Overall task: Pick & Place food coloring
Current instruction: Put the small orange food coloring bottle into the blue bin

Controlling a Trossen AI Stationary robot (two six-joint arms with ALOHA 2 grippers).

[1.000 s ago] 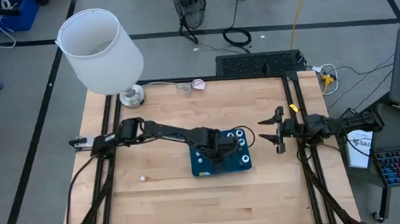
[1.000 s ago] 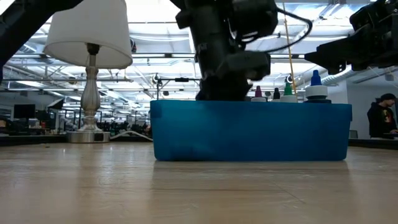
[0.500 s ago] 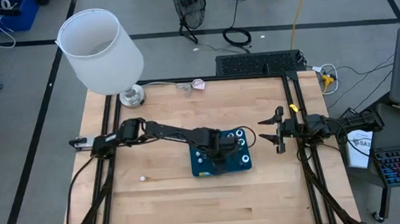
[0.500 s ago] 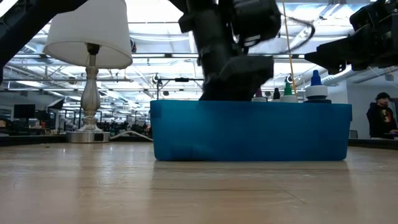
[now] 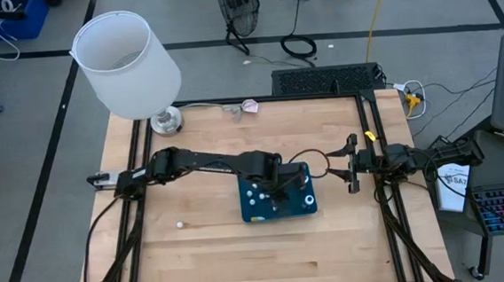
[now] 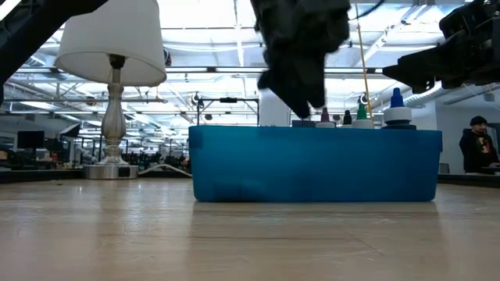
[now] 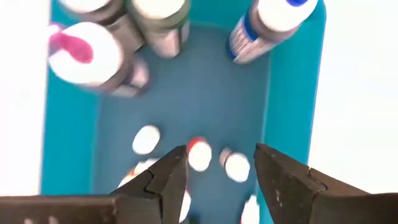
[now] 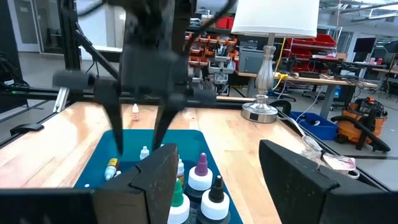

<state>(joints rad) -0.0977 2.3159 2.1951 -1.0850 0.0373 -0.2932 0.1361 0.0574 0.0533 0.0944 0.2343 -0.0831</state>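
Observation:
The blue tray sits mid-table. Upright food coloring bottles with white caps stand at its right end, their tips poking over its wall. Smaller whitish pieces lie on the tray floor. My left gripper hangs open just above those pieces, pointing steeply down, with nothing between its fingers; the low view shows it above the tray wall. My right gripper waits open and level at the table's right side, facing the tray. One small whitish piece rests on the table to the left.
A lamp with a white shade stands at the table's far left corner on a metal base. A small pink thing lies at the far edge. Bare wood shows near the front edge and left of the tray.
My left gripper, which was down inside the tray among the pieces, has spread its fingers and then risen straight up, out above the tray wall. The tray and the upright bottles have stayed put.

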